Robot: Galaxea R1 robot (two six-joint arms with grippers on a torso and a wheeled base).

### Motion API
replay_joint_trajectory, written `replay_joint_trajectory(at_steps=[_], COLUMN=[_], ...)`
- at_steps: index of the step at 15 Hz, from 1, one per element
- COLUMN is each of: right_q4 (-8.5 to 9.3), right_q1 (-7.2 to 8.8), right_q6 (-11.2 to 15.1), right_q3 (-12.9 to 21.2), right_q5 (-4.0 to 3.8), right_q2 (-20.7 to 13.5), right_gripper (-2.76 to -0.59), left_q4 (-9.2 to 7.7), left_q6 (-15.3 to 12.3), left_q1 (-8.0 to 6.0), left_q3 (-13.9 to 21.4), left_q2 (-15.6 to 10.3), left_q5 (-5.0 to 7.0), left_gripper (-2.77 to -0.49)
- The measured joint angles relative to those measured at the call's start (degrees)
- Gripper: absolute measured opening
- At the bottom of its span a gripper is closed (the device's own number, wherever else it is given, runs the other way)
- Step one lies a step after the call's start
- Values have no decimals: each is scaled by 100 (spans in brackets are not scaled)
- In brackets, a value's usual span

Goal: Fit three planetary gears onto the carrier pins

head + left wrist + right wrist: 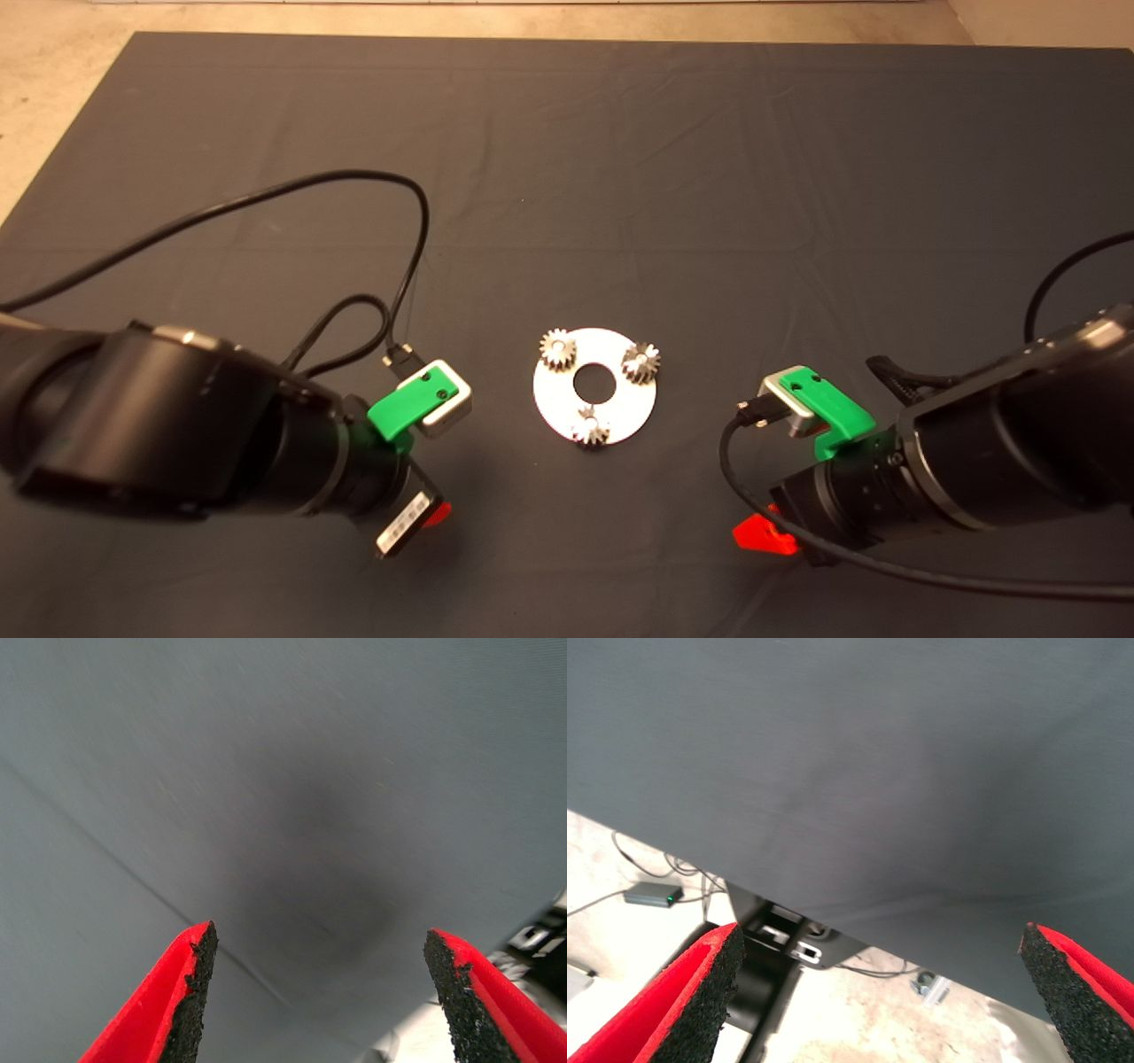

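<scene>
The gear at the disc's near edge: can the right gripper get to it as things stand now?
Probably yes. The right gripper is open and holds nothing, and only bare mat lies between it and that gear, which sits on the disc.

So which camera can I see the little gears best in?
The head view: all three planetary gears sit on the silver disc there. Both wrist views show dark mat and some floor beyond its edge, with open red fingers, no gears.
</scene>
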Motion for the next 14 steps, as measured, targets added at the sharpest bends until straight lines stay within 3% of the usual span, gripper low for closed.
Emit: replay_joint_trajectory(at_steps=[3, 6, 9, 10, 11, 12, 14], right_q4=[-486, -790, -943, -1044, -1170, -1315, -1813], right_q1=[-21, -35, -226, -351, -504, -739, -1354], right_q6=[284, 491, 559, 574, 575, 579, 576], right_q3=[30, 39, 41, 41, 46, 46, 46], right_q5=[27, 20, 16, 17, 24, 14, 33], right_q2=[513, 655, 715, 747, 749, 733, 598], right_gripper=[-102, -102, -102, -102, -102, -102, -102], left_q4=[-2, 31, 87, 163, 241, 271, 595], left_q6=[-817, -1190, -1385, -1400, -1418, -1420, -1426], left_q1=[0, 0, 13, 113, 334, 579, 1050], left_q3=[329, 431, 440, 442, 442, 445, 445], left_q2=[-106, -144, -133, -133, -132, -132, -133], left_q5=[182, 215, 218, 223, 218, 222, 223], left_gripper=[-164, -164, -164, -164, -164, -164, -164])
